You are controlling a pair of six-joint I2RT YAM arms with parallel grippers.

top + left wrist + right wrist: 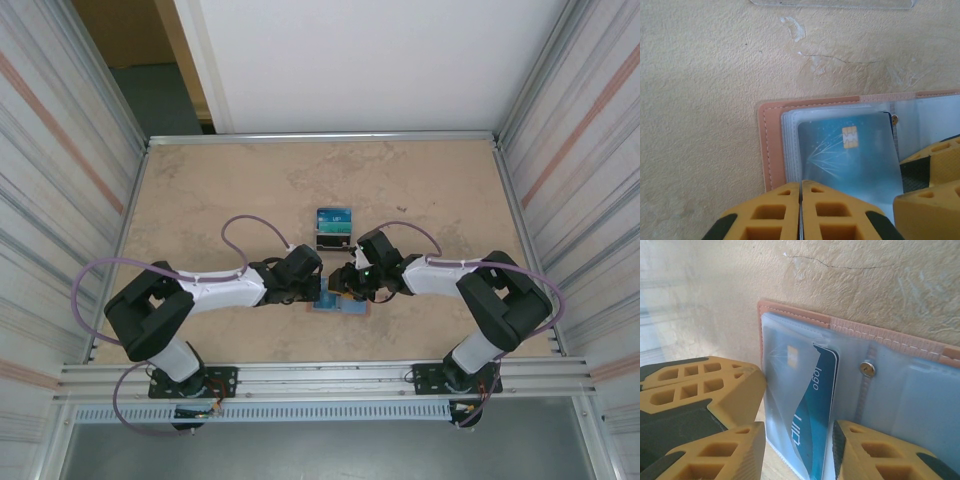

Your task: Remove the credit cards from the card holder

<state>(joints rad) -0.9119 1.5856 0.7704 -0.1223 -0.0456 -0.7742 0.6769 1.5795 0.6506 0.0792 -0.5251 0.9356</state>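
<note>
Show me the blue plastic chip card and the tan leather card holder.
Blue plastic chip card (852, 167): left wrist view, centre of its face.
Tan leather card holder (771, 150): left wrist view, its stitched left border.

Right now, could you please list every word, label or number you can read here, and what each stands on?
"logo": sideways on the teal card in the open card holder.
Larger pale letters below it on that card: too unclear to read.
Chip card: no text readable.
Blue card on the small stand: markings too small to read.
</note>
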